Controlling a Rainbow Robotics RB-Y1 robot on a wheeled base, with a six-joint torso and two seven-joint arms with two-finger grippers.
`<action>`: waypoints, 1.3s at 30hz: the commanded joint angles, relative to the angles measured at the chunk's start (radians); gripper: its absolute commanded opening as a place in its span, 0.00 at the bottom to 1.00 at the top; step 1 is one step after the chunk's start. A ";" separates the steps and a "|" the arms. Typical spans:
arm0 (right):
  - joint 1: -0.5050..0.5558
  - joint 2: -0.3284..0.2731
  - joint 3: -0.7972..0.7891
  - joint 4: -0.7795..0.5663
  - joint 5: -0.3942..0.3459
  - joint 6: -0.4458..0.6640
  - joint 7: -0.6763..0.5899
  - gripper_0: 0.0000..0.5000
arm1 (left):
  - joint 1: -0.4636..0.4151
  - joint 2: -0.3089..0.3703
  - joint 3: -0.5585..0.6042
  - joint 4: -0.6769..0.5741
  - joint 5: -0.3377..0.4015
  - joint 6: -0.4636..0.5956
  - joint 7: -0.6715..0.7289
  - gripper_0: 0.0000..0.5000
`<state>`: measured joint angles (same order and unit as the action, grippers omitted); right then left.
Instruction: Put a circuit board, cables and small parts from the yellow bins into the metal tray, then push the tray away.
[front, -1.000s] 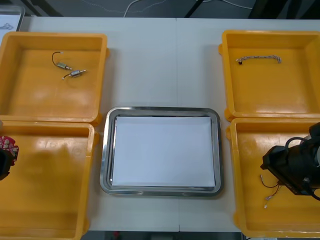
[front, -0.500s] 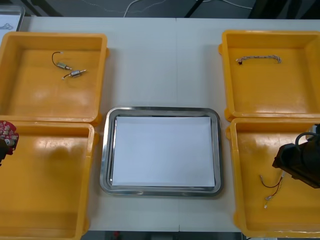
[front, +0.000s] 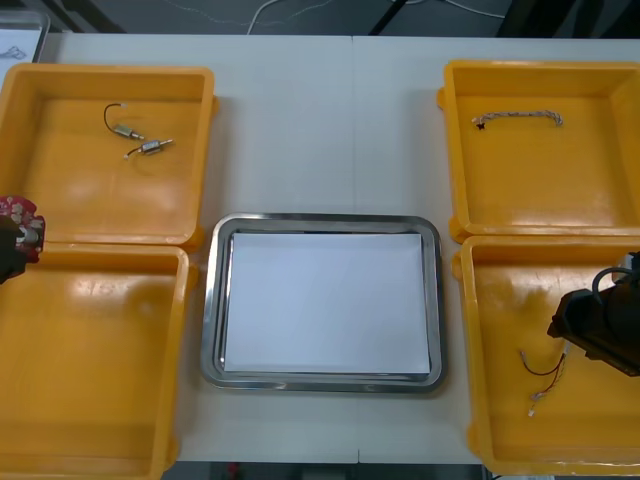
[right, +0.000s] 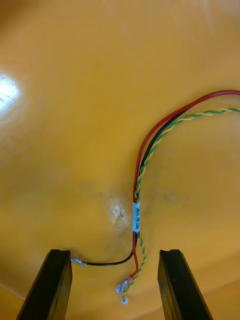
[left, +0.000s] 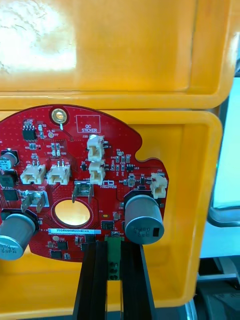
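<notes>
The board (front: 18, 213) is held up at the very left edge of the front view, right over the seam where the rims of the far left bin (front: 80, 195) and near left bin (front: 100, 370) meet. Way more detail is given by the left wrist view: the left gripper (left: 114, 272) has its fingers (left: 95, 285) pinched on a little green connector (left: 114, 252) at the board's edge, and the board is seen flat-on above the near bin's corner.

The tray (front: 320, 219) sits just beside the near left bin's inner wall, white inside, with bare desk (front: 330, 120) beyond it between the far bins.

Over the near right bin (front: 500, 300), the right gripper (front: 598, 330) is hung close to the cable (front: 545, 368). From the front its fingers can't be made out. In the right wrist view they're spread wide, with the cable's loose ends lying on the bin floor between them and the black lead's tip just beside one finger.

A couple of small parts (front: 140, 140) are left in the far left bin, and a twisted cable (front: 518, 117) lies in the far right bin (front: 540, 190).
</notes>
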<state>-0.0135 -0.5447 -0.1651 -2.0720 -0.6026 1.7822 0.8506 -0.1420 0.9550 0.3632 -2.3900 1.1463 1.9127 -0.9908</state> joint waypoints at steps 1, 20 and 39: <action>0.009 -0.035 -0.004 0.003 0.023 -0.040 0.070 1.00 | -0.120 0.107 -0.109 -0.026 0.059 0.007 0.147 0.00; 0.070 -0.008 0.038 0.038 0.070 -0.122 0.077 1.00 | -0.475 0.197 -0.512 0.069 0.178 0.007 0.455 0.00; 0.084 0.028 0.079 0.046 0.129 -0.132 0.070 1.00 | -0.722 0.067 -1.011 0.092 -0.059 -0.089 0.713 0.00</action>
<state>0.0457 -0.5374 -0.0968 -2.0255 -0.4868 1.6639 0.9082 -0.8257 1.0873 -0.6432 -2.3098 1.1309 1.8330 -0.4011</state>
